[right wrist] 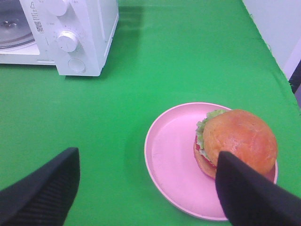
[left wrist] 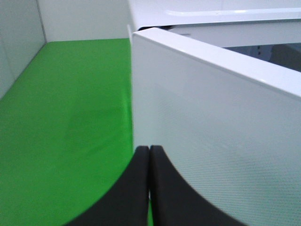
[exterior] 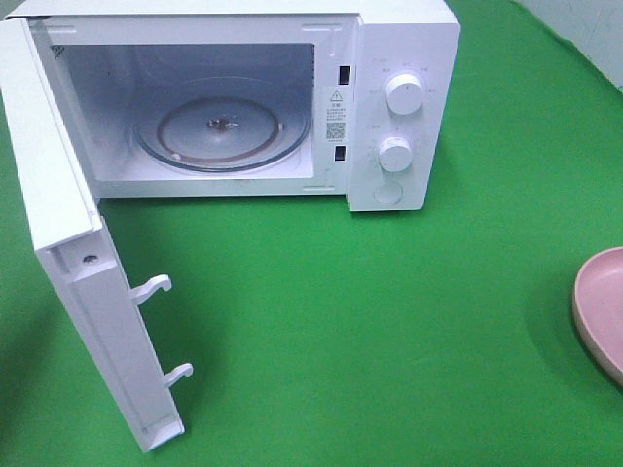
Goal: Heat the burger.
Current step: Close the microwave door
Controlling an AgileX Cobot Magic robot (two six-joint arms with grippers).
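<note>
The high camera looks down on the microwave (exterior: 234, 97), which both wrist cameras also see, the left close up.

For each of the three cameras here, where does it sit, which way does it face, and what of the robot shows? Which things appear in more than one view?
Exterior high: mounted above, looking down at the open microwave, its door and the pink plate at the edge; a bit of the left gripper shows at the lower left edge.
Left wrist: beside the door's outer face; the shut left gripper shows.
Right wrist: above the cloth, facing the burger on the plate; the open right gripper shows.
Shared: microwave and plate in exterior and right wrist; door in exterior and left wrist.
</note>
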